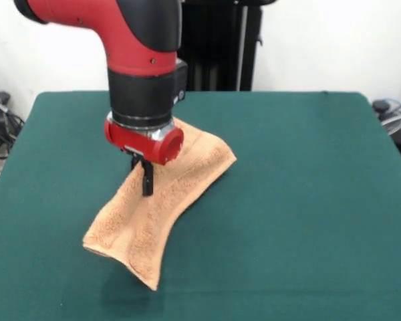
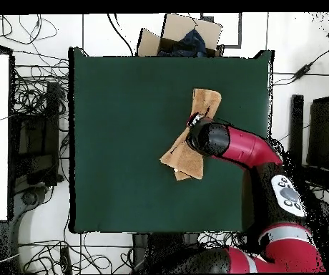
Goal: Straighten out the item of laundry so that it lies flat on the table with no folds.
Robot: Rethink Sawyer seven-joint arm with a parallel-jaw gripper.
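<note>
No brand or writing can be read. In the overhead view a cardboard box (image 2: 185, 36) sits past the table's (image 2: 117, 143) upper edge, cables at the frame's left. The towel (image 1: 162, 200) hangs rumpled and folded from the gripper, running diagonally left of centre in the front view. The gripper (image 1: 146, 179) stands directly over its middle, touching it; the jaws are closed on the towel.

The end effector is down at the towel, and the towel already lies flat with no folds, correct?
Not quite. The end effector is down at the towel, but the towel is not flat: the front view shows it bunched and held up above the table by the gripper.
</note>
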